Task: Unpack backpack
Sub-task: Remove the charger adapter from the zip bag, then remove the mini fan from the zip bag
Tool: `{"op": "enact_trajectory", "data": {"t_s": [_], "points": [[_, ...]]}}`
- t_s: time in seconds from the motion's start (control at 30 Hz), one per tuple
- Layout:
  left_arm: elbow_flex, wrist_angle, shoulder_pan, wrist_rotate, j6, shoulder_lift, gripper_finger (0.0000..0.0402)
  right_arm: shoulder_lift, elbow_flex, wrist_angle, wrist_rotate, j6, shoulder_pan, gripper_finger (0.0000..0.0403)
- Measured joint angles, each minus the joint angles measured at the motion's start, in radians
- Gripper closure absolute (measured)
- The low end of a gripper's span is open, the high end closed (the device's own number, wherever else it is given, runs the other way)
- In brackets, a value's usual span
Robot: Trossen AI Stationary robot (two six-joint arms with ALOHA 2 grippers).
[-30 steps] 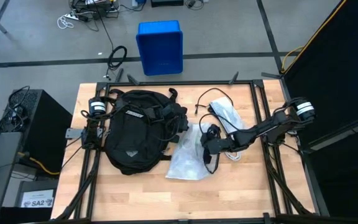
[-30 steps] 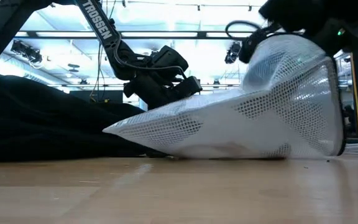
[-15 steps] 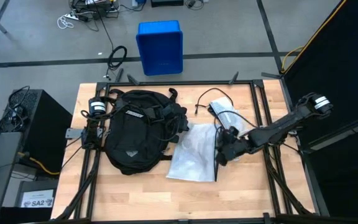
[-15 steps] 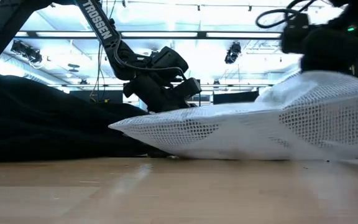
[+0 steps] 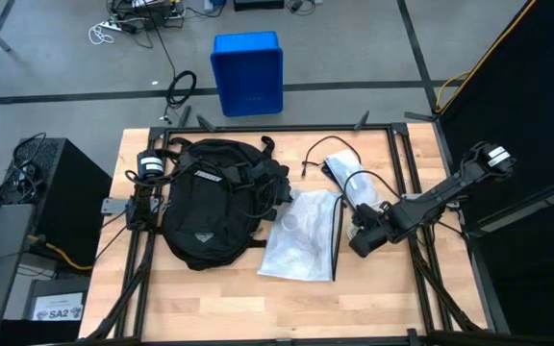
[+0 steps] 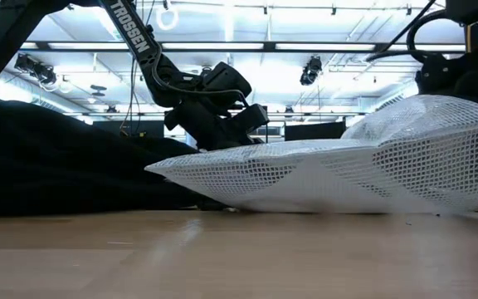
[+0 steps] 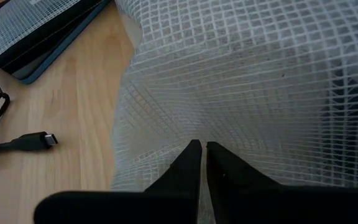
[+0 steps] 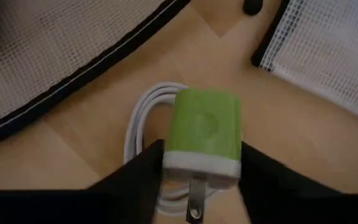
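My right gripper (image 5: pixel 362 237) sits well off to the right of the backpack (image 5: pixel 210 202), with the mesh pouch (image 5: pixel 301 234) lying flat on the table (image 5: pixel 210 298) between them. The pack is nowhere near these jaws; it lies on the left half of the table, rounded end toward the near edge.

Right wrist view: fingers (image 8: pixel 143 168) closed on a green charger (image 8: pixel 206 134) – green cap, white base, metal prongs pointing back at the camera. A white cable (image 8: pixel 138 124) loops behind it. A second mesh pouch (image 8: pixel 328 50) lies just past it, black-edged.

My left gripper (image 7: pixel 199 163) is at the backpack's right flank, by the pouch's far-left corner. Left wrist view: jaws nearly touching, only a thin slit between the tips, white mesh right ahead of them. Whether any mesh is pinched, I can't tell. A black USB cable (image 7: pixel 17 144) lies on the wood beside it, and a flat dark case (image 7: pixel 39 34) beyond.

Writing: "TROSSEN" in white down the left arm link (image 6: pixel 135 29) in the low view. A white logo patch sits on the backpack's face – unreadable.

Pose: right arm reaches in from the table's right edge, stretched low and angled toward the centre. Left arm crosses over the backpack, wrist tipped down to the table.
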Motion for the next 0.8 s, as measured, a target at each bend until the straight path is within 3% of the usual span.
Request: {"op": "enact_trajectory", "data": {"t_s": [0.17, 0.3, 0.57, 0.8], "points": [[0.000, 0.001, 0.000, 0.000, 0.000, 0.000, 0.0402, 0.000, 0.000, 0.006, 0.002, -0.009, -0.008, 0.0110], [0.000, 0.004, 0.000, 0.000, 0.000, 0.000, 0.0402, 0.000, 0.000, 0.056, 0.044, -0.033, -0.029, 0.0080], [0.000, 0.016, 0.000, 0.000, 0.000, 0.000, 0.0402, 0.018, 0.000, 0.391, 0.168, -0.312, -0.108, 0.0115], [0.000, 0.034, -0.002, 0.000, 0.000, 0.000, 0.0402, 0.205, 0.000, 0.772, 0.082, -0.643, -0.222, 0.0156]]}}
